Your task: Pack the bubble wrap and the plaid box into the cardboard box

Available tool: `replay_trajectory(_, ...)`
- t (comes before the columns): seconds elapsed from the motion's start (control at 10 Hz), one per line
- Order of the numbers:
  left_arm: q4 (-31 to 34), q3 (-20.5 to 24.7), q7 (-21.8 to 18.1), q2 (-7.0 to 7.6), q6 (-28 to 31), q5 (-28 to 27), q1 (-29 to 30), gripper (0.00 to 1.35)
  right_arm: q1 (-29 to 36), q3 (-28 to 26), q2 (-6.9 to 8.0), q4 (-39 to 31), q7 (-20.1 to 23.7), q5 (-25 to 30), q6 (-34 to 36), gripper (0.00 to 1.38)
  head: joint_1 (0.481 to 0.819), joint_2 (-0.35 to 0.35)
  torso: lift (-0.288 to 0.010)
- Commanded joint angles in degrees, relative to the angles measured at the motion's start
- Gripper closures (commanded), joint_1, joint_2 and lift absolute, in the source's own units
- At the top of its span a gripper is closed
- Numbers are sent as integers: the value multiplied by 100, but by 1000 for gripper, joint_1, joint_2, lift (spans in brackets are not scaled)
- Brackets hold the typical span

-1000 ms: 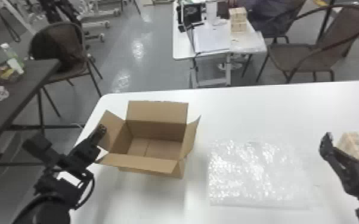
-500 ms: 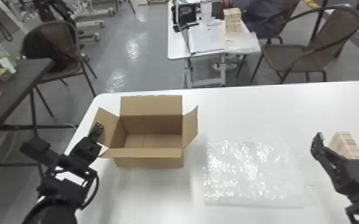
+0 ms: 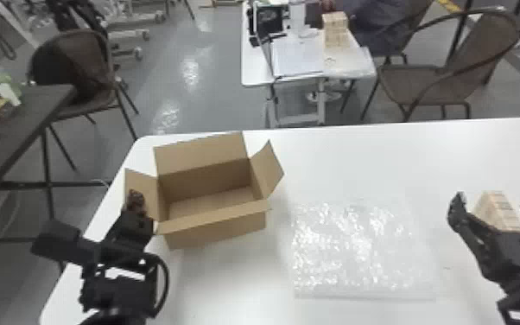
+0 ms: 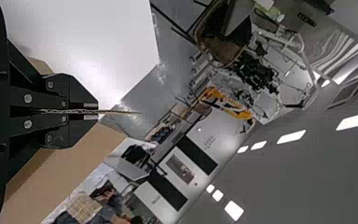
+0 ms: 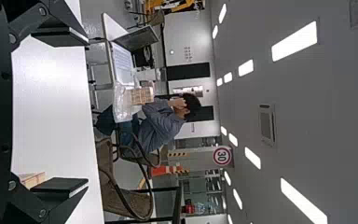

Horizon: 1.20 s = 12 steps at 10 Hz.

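In my head view, the cardboard box [image 3: 216, 233] has just turned on the table [image 3: 401, 164]: its left side has swung nearer to me and its right side farther off, while my left gripper [image 3: 136, 198], at the left flap [image 3: 146, 188], has drawn back a little. I take this as squaring up or steadying the carton before loading, and its open top still faces up. The bubble wrap [image 3: 354, 248] lies flat where it was, right of the carton, and the plaid box [image 3: 503, 214] sits over at my right gripper [image 3: 496, 202]. Both are still unpacked.

In the left wrist view, I have that gripper clenched on the thin edge of the flap, so any further pull will probably turn or bend the carton; I would ease it now.

In the right wrist view, that gripper is released, its jaws wide apart with nothing clasped, and the plaid box shows beside one of them. I can't tell whether they touch. I judge lining up on it and closing gently to be the next move
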<state>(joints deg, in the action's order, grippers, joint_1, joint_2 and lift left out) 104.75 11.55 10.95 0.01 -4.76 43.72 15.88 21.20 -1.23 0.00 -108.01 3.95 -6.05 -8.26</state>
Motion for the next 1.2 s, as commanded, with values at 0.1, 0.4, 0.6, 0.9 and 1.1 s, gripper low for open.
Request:
replay_trajectory(0.1, -192, -1366, 1753, 219, -2372, -197, 284, 1220, -11, 17, 5, -10, 1, -10, 0, 219, 695, 190, -102)
replay_trajectory(0.4, -904, -2895, 3941, 869, -4736, -979, 38, 1220, -46, 35, 5, -45, 1, -54, 9, 219, 695, 190, -102)
replay_trajectory(0.6, -1299, -2992, 4055, 702, -5263, -1269, -68, 1219, -222, 70, -26, -230, 1, -203, 404, 214, 695, 173, -102)
replay_trajectory(0.9, -1554, -3071, 4055, 597, -5378, -1138, -68, 1219, -644, 272, -325, -177, 1, -783, 932, 211, 695, 169, -102)
replay_trajectory(1.1, -1563, -3062, 4064, 632, -5413, -1102, -68, 1220, -1021, 281, -378, -537, -122, -792, 2118, 217, 695, 181, -102)
